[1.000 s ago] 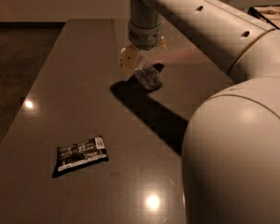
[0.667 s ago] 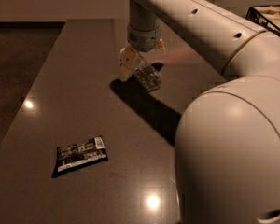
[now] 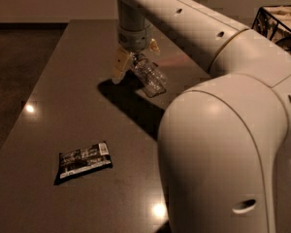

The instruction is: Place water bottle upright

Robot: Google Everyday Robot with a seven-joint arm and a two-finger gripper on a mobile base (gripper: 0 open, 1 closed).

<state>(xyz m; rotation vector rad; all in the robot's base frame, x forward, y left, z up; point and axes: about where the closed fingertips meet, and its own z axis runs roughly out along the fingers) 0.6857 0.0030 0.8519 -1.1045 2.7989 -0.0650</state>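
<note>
**Robot hand is open around water bottle at a slant over dark bench**

The robot's 1 pale arm [image 3: 208, 33] reaches from the right of the frame to the upper middle, where its hand [image 3: 136, 62] hangs over the bench [image 3: 63, 81]. The 2 fingers [image 3: 120, 64] are open around the upper end of the water bottle [image 3: 150, 76]. The clear ribbed bottle is tilted, not upright, its base pointing down and to the right, just above the dark shadow on the bench top. Whether the base touches the surface cannot be told. A flat dark snack packet [image 3: 82, 160] lies well apart at lower left. A wire basket [image 3: 279, 23] sits at the upper right edge of the frame.
</note>
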